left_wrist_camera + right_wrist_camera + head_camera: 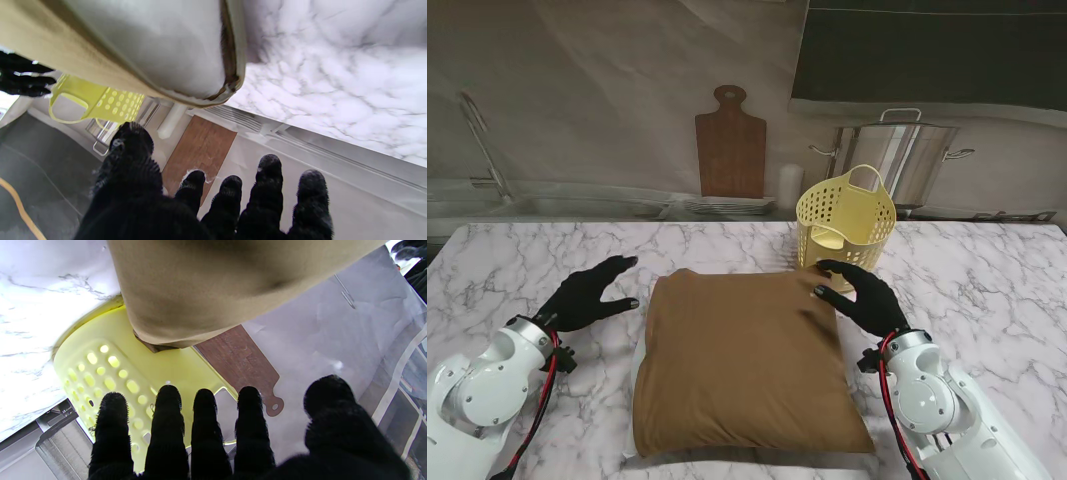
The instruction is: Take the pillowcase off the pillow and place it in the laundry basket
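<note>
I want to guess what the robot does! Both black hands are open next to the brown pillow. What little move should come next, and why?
Probably the right hand should close on the pillowcase at its far corner beside the laundry basket. Both hands hold nothing, and the left hand is apart from the pillow.

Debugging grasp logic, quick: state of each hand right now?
Left hand: open, fingers spread, holding nothing, beside the pillow.
Right hand: open, fingers apart, holding nothing, at the pillow's far right corner near the laundry basket.
</note>
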### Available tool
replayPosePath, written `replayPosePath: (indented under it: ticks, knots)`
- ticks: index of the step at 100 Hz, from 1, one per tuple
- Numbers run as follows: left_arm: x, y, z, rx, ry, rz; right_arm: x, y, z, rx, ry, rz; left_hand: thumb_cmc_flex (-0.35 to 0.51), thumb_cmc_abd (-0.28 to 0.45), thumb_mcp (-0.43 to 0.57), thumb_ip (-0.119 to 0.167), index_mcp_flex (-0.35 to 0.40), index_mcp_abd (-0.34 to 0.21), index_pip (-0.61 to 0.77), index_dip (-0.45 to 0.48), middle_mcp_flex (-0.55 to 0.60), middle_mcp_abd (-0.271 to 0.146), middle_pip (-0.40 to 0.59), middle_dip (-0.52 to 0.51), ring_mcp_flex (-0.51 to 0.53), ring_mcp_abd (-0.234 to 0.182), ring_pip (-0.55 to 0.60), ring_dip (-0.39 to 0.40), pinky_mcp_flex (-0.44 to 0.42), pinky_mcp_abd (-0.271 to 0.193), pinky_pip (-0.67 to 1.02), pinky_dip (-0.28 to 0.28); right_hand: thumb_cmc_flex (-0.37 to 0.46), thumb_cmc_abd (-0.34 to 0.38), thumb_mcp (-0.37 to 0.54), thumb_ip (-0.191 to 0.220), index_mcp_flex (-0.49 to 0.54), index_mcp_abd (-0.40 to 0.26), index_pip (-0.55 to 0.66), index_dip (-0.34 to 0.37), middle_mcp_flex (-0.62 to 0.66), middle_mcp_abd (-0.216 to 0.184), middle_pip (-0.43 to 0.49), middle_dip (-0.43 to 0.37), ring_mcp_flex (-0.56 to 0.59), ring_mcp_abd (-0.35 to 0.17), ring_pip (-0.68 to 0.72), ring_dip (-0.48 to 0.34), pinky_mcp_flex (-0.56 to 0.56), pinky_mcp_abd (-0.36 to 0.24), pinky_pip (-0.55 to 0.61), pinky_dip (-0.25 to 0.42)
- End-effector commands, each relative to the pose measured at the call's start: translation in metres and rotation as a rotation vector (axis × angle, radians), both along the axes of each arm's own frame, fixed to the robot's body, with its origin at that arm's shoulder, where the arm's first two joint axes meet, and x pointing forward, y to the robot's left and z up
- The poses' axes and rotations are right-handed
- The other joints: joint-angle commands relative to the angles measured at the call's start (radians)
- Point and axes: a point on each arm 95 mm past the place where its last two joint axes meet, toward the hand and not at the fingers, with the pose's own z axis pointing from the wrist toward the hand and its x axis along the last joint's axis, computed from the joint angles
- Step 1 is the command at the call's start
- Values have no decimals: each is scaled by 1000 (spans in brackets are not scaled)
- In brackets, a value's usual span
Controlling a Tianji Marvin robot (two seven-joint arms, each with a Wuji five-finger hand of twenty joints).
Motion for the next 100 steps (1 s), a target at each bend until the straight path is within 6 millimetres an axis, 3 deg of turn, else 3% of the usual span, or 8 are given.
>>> replayPosePath:
  ticks: [1,24,35,50,72,100]
  knots:
    - [-5,4,-7,28,38,-9,-3,2,-1,1,-1,2,2,-27,11,26,-19,-20,-15,-26,-13,-9,-26,-4,10,-10,-8,-3,3,19,34,-13,-32,14,-5,-6,12,6,-5,13,-20,5,3,2,-40,-1,-16,9,-11,-15,-15,12]
    - [-19,11,-18,99,132,-37,-3,3,-1,2,6,-2,-56,-92,15,26,-45,-35,-29,-49,-57,-13,-30,-28,-22,-9,-25,-22,-2,15,-8,-24,-31,13,-6,-6,11,6,-5,13,-22,3,3,2,-40,-1,-15,10,-12,-15,-16,12]
    - [-24,12,-21,154,193,-75,-4,4,0,0,4,-1,-75,-123,17,28,19,-71,1,-41,-84,-11,-34,-29,-47,-9,-32,-26,-11,15,-26,-25,-32,13,-6,-6,10,7,-6,12,-22,4,2,2,-40,-1,-15,9,-13,-15,-16,12]
    - [-24,6,-26,185,219,-108,-4,4,0,-1,8,0,-56,-139,32,31,41,-121,12,-36,-98,-14,-30,-26,-49,-15,-24,-23,-1,11,-33,-16,-31,13,-6,-6,10,6,-5,12,-22,4,3,2,-41,-1,-16,9,-13,-15,-16,12]
    - [-22,-8,-33,167,229,-133,-4,5,-1,-3,7,3,-53,-83,31,27,22,-130,2,-40,-69,-16,-23,-18,-37,-12,-16,-16,4,8,-31,1,-31,13,-6,-6,10,7,-5,12,-21,5,3,2,-41,-1,-16,9,-13,-15,-17,11]
    - [-18,-26,-25,122,182,-170,-4,4,0,-3,2,6,-66,-12,23,21,2,-117,-4,-42,-55,-16,-22,-12,-30,-11,-13,-11,7,10,-23,17,-32,13,-6,-6,10,7,-6,12,-22,4,2,2,-41,0,-16,9,-13,-15,-17,11]
